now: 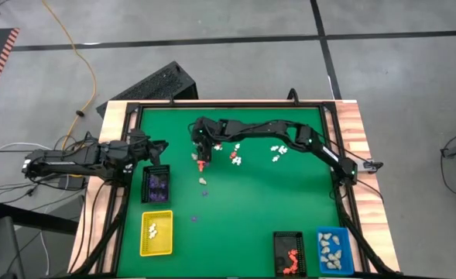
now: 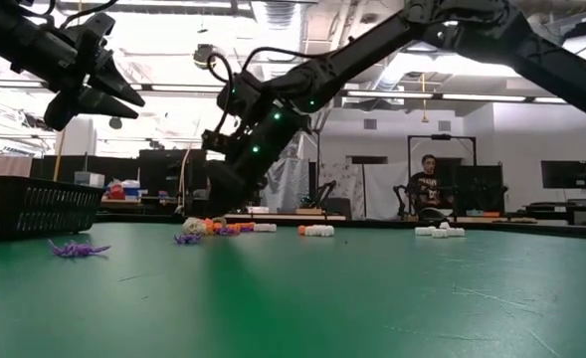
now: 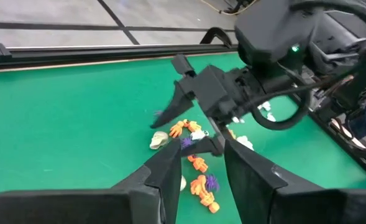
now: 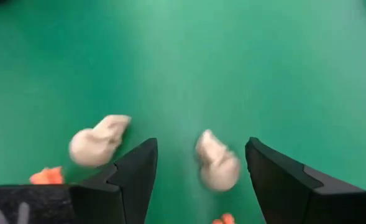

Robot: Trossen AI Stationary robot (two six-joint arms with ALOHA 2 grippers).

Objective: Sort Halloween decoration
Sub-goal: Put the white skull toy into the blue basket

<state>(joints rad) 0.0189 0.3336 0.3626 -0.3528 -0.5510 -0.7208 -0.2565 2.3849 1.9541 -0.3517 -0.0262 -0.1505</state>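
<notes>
Cream-beige is the colour that matters here: in the right wrist view a small cream figurine (image 4: 217,163) lies on the green mat (image 4: 245,56) directly between the spread fingers of the right gripper (image 4: 198,168), nearer one finger than the other. A second cream figurine (image 4: 99,140) lies just outside one finger (image 4: 130,171), so it should not be caught when the fingers close. We judge that the piece between them has its longer side running roughly along the fingers, so closing should squeeze it across its narrow width.

From above, the right gripper (image 1: 204,159) has reached over to the middle of the table's far half, above a loose scatter of orange, white and purple figurines (image 1: 235,156). More white ones (image 1: 278,151) lie nearer the right edge. The right arm is clearly the nearer one to this piece.

We see the left gripper (image 1: 159,147) waiting near the left edge, its fingers parted with nothing between them, just beyond the black tray (image 1: 156,184) that holds purple pieces. A yellow tray (image 1: 156,233) sits toward the near left corner; a second black tray (image 1: 289,252) and a blue tray (image 1: 334,249) sit toward the near right corner. The blue tray already holds pale pieces, so we take it as the likely home for this one.
</notes>
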